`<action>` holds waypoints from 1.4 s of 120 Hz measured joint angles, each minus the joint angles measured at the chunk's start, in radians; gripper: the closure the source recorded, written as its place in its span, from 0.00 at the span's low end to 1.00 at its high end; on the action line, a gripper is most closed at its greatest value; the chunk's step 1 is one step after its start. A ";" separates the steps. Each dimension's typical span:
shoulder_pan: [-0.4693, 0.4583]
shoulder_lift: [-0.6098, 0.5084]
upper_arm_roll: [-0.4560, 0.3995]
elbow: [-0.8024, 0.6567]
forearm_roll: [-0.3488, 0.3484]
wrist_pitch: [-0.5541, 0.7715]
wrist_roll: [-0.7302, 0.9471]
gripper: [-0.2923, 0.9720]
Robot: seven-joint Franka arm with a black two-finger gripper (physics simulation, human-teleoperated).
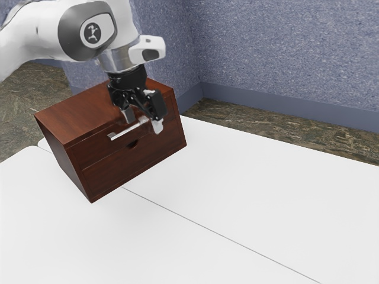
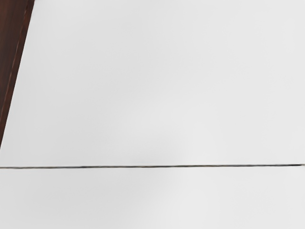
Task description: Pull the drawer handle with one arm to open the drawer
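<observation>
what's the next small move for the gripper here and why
Probably ease the gripper down a touch onto the handle before closing. Its fingers stand apart with their tips near the bar's upper edge, not clearly around it, and the drawer front looks flush with the wooden box, so pulling now would likely slip.
</observation>
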 joint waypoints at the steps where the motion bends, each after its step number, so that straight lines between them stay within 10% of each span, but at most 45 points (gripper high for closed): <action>1: -0.004 0.011 -0.004 0.005 0.000 0.009 0.002 0.23; 42: -0.028 0.111 -0.024 0.039 0.039 0.296 0.104 0.23; 168: 0.037 0.173 0.025 0.030 0.254 0.321 0.305 0.40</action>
